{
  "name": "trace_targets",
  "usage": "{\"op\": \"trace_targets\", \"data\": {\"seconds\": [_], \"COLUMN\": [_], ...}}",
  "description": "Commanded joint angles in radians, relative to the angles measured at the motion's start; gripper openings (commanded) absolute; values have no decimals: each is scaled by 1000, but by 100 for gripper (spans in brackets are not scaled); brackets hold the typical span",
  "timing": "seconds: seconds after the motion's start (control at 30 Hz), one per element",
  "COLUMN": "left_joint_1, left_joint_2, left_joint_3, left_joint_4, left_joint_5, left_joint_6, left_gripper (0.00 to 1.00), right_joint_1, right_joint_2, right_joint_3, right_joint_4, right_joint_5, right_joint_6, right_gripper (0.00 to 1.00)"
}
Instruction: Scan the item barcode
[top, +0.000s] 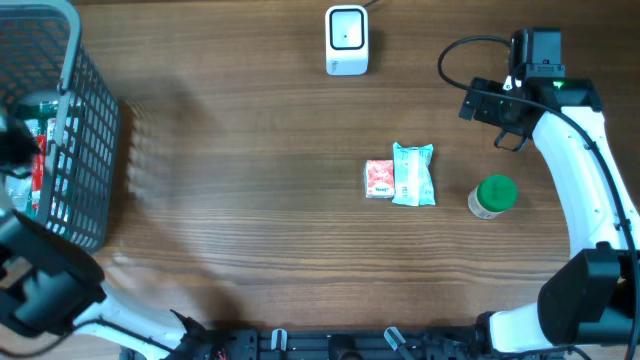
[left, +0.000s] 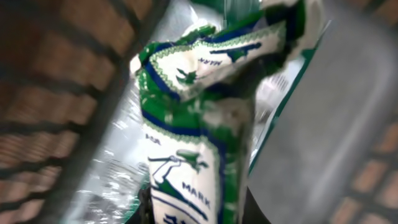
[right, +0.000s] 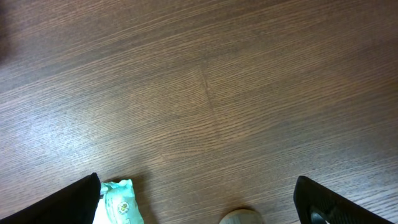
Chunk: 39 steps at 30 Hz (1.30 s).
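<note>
Left wrist: green-and-white packet (left: 186, 143) gripped inside basket (top: 95, 130)
Left pincer (left: 196, 211) clenched on the packet, which sits between its jaws; right pincer (right: 199, 199) spread wide, holding nothing.

one basket (top: 92, 130), one scanner (top: 347, 40), one jar (top: 493, 196), one green-white bag (left: 186, 124), two packets (top: 379, 179) (top: 413, 174)

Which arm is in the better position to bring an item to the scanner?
Left. The left gripper is shut on a green-white packet in the basket; the right gripper hangs open, empty, above the table.
</note>
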Motion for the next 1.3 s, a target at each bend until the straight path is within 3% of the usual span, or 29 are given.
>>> {"op": "trace_targets", "data": {"seconds": [0.0,0.3,0.37,0.4,0.5,1.03,1.27], "left_joint_1": [-2,1,5,8,10,5,3], "left_joint_2": [73,132,132,132,132,133,133], "left_joint_3": [-35,-35,-35,-35,-35,-41,-43], "left_joint_4": [19,71,85,88,86,35,39], "left_joint_5": [-36,-40,-41,-41,-44,35,-34], "left_joint_6": [17,21,21,21,21,114,137], "left_gripper": [4,4,9,21,99,100,100], "right_joint_1": [0,0,0,1,1,1,0], "right_joint_2": [-6,-6,-6,-6,-6,-6,-6], "right_joint_3": [10,10,10,10,10,10,10], "right_joint_4": [2,2,2,2,2,2,2], "right_joint_5": [18,18,18,18,18,18,18], "right_joint_6": [-8,-8,-9,-8,-8,-8,-9], "right_gripper": [99,100,100,100,100,100,100]}}
